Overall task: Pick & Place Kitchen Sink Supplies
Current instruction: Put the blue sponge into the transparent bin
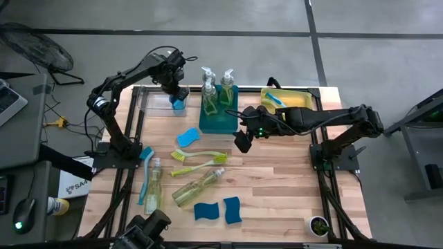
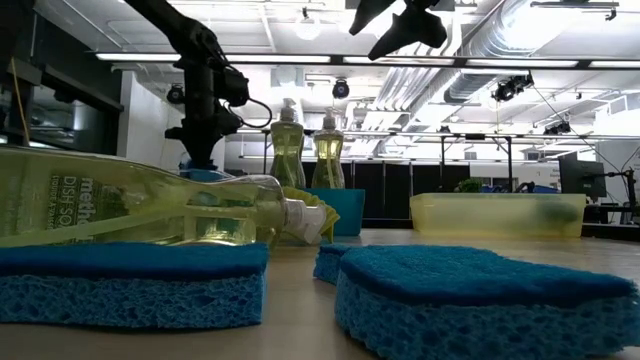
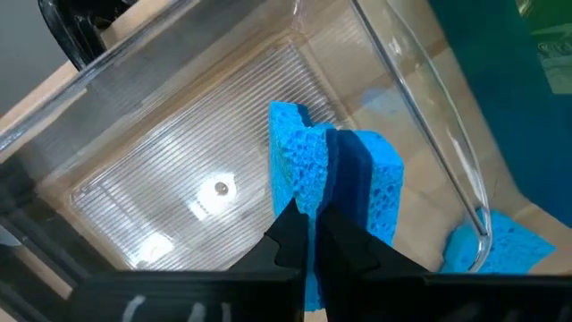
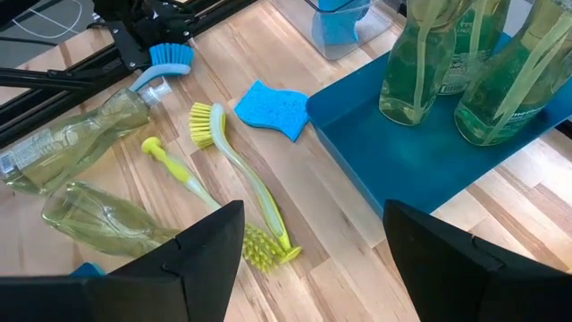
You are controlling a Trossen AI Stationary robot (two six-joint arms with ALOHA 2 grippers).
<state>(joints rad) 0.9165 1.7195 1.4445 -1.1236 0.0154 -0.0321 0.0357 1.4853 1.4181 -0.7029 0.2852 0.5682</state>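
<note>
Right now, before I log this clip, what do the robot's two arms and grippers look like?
Both arms are dark, slim and jointed, mounted on black frames at the table's sides. Black cables loop along the left arm near its wrist. The right arm shows a small green light close to its wrist. The left gripper has tapering black fingers, closed; the right gripper has the same black fingers, held apart.

Bright overhead strip lights; glare spots on clear bin (image 3: 179, 206); near sponges (image 2: 480, 290) blurred.
</note>
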